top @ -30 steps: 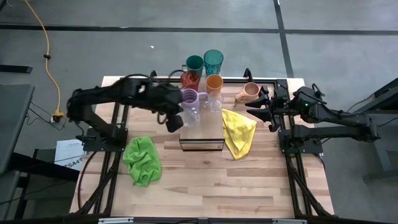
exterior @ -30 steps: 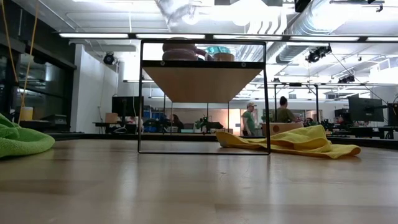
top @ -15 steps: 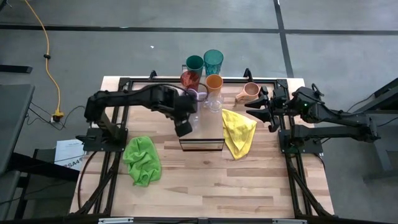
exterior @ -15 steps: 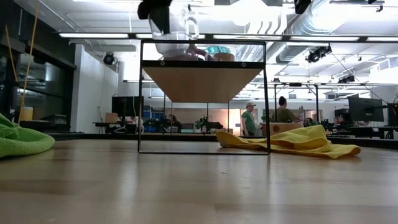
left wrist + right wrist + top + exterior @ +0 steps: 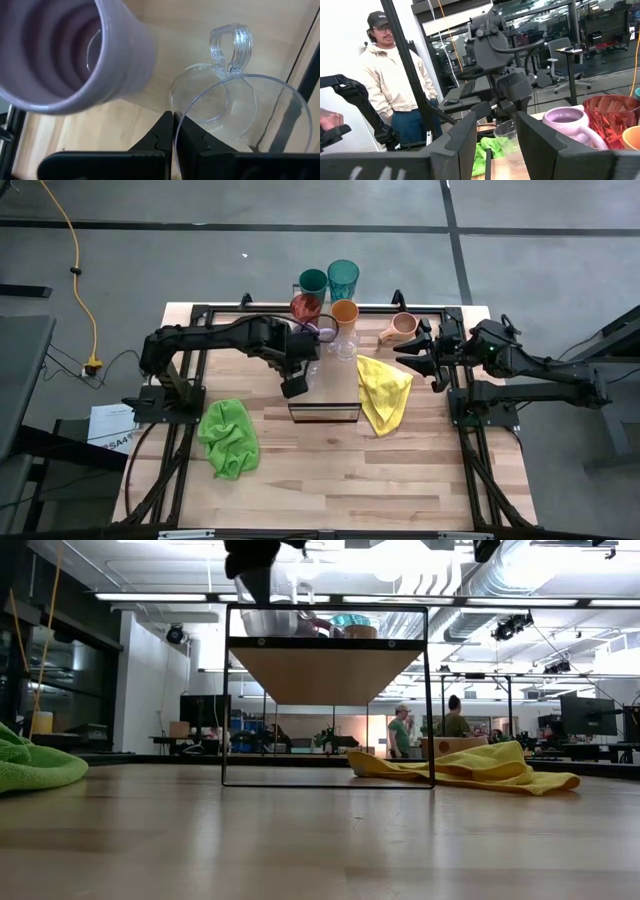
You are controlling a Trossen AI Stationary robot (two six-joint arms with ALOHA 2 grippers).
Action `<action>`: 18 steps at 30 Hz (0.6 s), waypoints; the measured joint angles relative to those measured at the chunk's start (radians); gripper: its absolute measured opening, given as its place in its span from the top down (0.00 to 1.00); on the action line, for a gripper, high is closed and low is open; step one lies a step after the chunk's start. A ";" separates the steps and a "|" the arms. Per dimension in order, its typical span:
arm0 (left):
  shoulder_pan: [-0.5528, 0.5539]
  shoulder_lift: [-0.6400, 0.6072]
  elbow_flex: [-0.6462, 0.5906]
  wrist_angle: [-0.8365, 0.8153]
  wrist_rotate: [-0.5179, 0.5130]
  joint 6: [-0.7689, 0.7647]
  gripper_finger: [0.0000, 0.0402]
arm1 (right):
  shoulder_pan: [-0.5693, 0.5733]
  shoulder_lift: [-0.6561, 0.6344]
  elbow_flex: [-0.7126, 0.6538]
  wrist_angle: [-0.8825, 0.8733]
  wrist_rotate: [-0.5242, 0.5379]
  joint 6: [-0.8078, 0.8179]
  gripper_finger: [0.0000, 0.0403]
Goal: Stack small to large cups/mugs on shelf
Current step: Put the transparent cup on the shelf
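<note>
L gripper (image 5: 296,383) over shelf (image 5: 335,405), fingers pinching rim of clear glass (image 5: 240,120), beside lavender mug (image 5: 75,50); R gripper (image 5: 412,350) parked nr tan mug (image 5: 402,327), fingers apart, empty

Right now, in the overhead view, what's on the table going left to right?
Green cloth → left gripper shut on a clear glass mug → yellow cloth → tan mug → right gripper.
</note>
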 joint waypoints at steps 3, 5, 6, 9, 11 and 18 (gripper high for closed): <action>0.017 0.016 0.000 0.015 0.002 0.018 1.00 | 0.000 0.000 0.000 0.000 0.000 0.000 0.68; 0.029 0.017 0.000 0.015 0.014 0.020 1.00 | 0.000 0.000 0.000 0.000 0.000 0.000 0.68; 0.032 0.020 0.001 0.015 0.016 0.024 1.00 | 0.000 0.000 0.000 0.000 0.000 0.000 0.68; 0.033 0.027 0.000 0.016 0.017 0.041 1.00 | 0.000 0.000 0.000 0.000 0.000 0.000 0.68; 0.031 0.025 0.000 0.025 0.015 0.062 1.00 | 0.000 0.000 0.000 -0.001 0.000 0.000 0.68; 0.032 0.026 0.000 0.042 0.013 0.070 0.98 | 0.000 0.000 0.000 -0.001 0.000 0.000 0.68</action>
